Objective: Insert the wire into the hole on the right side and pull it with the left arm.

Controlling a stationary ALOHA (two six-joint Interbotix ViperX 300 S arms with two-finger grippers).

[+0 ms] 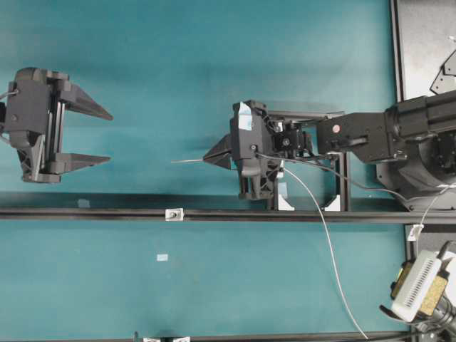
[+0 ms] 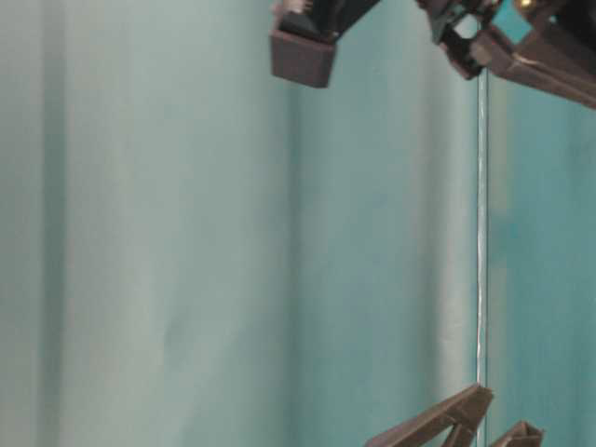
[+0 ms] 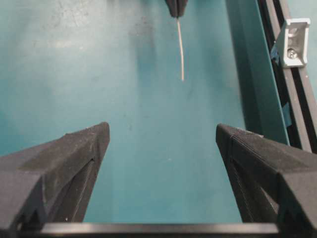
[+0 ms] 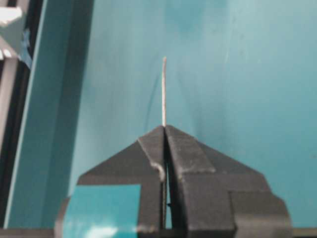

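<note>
My right gripper (image 1: 207,160) hovers over the middle of the table and is shut on the wire (image 1: 187,161). A short stub of wire sticks out past its tips toward the left. The rest of the wire trails behind it in a long curve to the front edge. In the right wrist view the fingertips (image 4: 157,136) pinch the wire (image 4: 164,91). The hole is in a small silvery-white block (image 1: 174,214) on the black rail, nearer the front than the wire tip. My left gripper (image 1: 109,137) is far to the left, open and empty. From the left wrist view (image 3: 162,128) the wire (image 3: 181,49) points toward it and the block (image 3: 293,42) sits to the right.
A black rail (image 1: 85,213) runs across the whole table in front of both grippers. White clip brackets (image 1: 331,203) with a black frame stand on it under the right arm. A small pale tag (image 1: 162,257) lies on the teal mat in front of the rail.
</note>
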